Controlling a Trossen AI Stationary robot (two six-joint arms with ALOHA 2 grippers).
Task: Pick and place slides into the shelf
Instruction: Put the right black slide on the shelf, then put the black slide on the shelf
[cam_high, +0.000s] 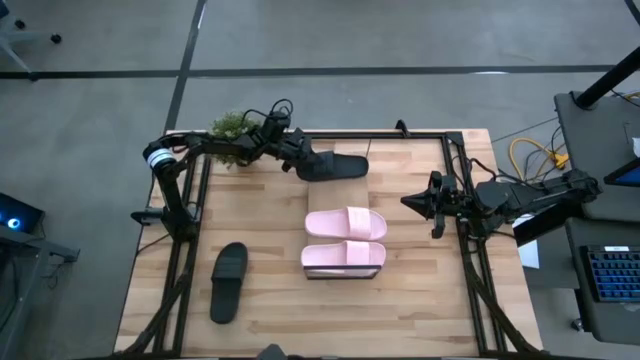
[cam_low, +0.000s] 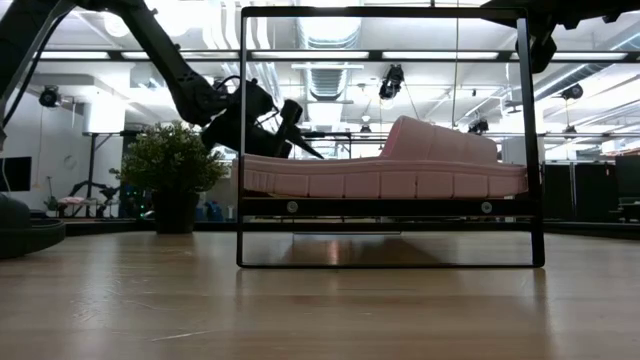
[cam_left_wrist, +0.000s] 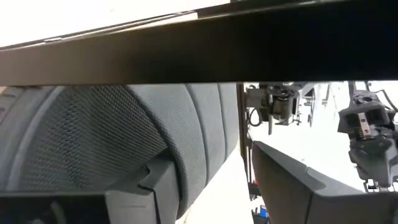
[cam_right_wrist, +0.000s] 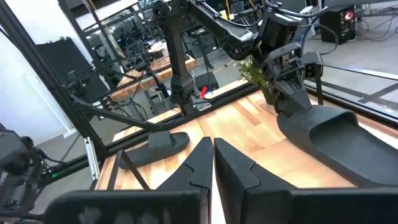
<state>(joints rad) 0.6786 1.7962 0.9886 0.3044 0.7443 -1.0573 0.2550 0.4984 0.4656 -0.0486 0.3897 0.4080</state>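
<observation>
Altogether: two pink slides, two black slides, one shelf.

Close against a black slide, its mesh-textured strap filling most of the sight. Dark band overhead. One dark finger beside the slide. Other arm well beyond.

No readable text, labels, brands, numbers or signs anywhere in the four views.
</observation>
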